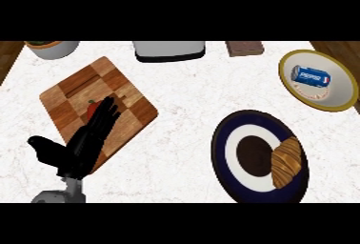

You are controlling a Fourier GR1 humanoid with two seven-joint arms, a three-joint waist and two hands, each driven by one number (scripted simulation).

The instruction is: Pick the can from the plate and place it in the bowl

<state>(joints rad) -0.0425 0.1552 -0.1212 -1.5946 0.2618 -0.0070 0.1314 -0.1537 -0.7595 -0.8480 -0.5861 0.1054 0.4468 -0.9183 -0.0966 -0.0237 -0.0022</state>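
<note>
- White marbled tabletop (183, 95) fills the view, with brown wood showing at the upper left and upper right corners.
- Can (311, 76): blue, lying on its side inside the bowl (342, 102), a cream bowl with a yellow-olive rim at the upper right. No hand is touching it.
- Plate (226, 159): dark blue rim, white ring, dark centre, at the lower right, just below and left of the bowl. No can is on it.
- Croissant (287, 162): resting on the right side of the plate, overlapping the rim.
- Left hand (88, 138): black, fingers straight and spread, thumb out to the left, grasping nothing. It shows over the lower part of the cutting board (98, 107), with the grey forearm entering from the lower edge.
- Small red item (91, 104): on the cutting board, just beside the fingertips; too small to identify.
- Right hand: not seen.
- Along the top edge: a white pot (55, 49) at left, a white and black appliance (169, 51) in the middle, a brown block (245, 48) to its right, all partly cut off.
</note>
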